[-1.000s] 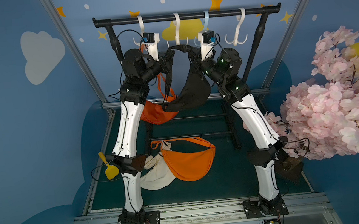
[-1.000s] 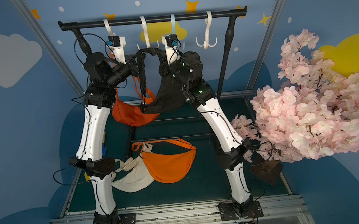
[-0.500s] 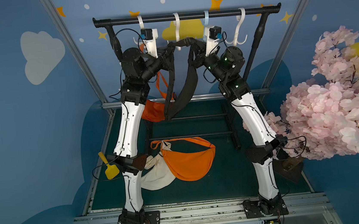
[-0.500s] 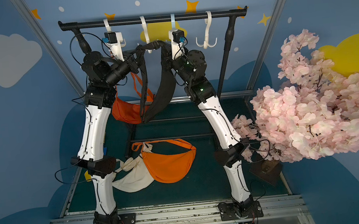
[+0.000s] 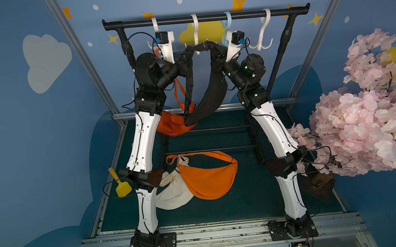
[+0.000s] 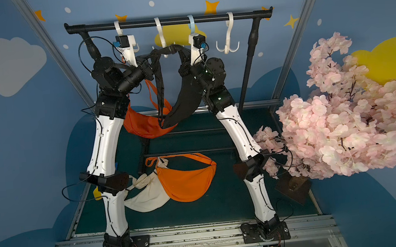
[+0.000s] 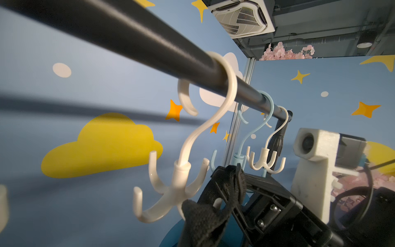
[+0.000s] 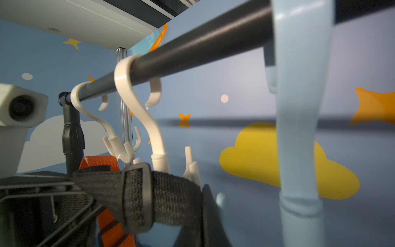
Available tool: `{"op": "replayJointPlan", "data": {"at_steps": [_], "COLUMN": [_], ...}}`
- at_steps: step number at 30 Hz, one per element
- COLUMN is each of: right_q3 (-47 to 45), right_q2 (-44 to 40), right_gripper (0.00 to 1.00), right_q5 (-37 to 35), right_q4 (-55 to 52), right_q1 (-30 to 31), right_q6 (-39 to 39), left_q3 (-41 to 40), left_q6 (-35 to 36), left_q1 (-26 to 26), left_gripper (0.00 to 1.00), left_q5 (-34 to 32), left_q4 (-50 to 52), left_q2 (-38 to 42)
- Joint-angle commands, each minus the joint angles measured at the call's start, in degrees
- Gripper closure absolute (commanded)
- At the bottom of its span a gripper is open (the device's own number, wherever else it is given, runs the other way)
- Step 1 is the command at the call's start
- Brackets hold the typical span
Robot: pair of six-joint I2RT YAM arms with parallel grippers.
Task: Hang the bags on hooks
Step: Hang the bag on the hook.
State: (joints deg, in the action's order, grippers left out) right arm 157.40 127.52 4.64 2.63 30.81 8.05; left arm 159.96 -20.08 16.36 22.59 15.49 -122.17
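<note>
You're working in a staged robot cell inside a lab hall, not a real room. The blue wall panels [image 5: 21,146] carry stuck-on cloud decals [image 5: 44,59] and stars [image 5: 237,2], held by bare aluminium posts [image 5: 81,56]. A black clothes rail [image 5: 209,18] with plastic hooks [image 5: 263,32] and a pink blossom tree [image 5: 369,117] dress it like a child's bedroom (or a shop display). The robot arms [image 5: 144,139] are bolted to a metal base rail [image 5: 214,230] — and above the panels your left wrist view catches a ceiling air-conditioning unit [image 7: 241,17] and exposed ducting [image 7: 320,32]
</note>
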Motion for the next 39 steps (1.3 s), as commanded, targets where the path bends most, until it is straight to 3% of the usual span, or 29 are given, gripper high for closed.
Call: {"op": "replayJointPlan", "data": {"at_steps": [1,26,39], "right_q3": [1.8,-0.2,-0.2], "right_q2": [-1.1,-3.4,-2.9], "right_gripper": [1.00,1.00,1.00], "right_q5": [-0.9,0.3,-0.5], "right_q4": [4.4,5.3,5.5], "right_q1": [-1.1,-1.4,-1.6], "right_q6": [1.4,0.5,0.1], "left_q3": [0.4,-6.3,-5.5], "left_q6": [-0.3,-1.6,-4.5], "left_q1": [-0.5,-1.2,-3.2], "left_gripper": [0.96,0.96,0.96], "left_q5": [-0.2,0.2,-0.6], "left_q4": [-2.2,-4.5,-5.9], "left_q2": [2.0,8.3,6.9]}}
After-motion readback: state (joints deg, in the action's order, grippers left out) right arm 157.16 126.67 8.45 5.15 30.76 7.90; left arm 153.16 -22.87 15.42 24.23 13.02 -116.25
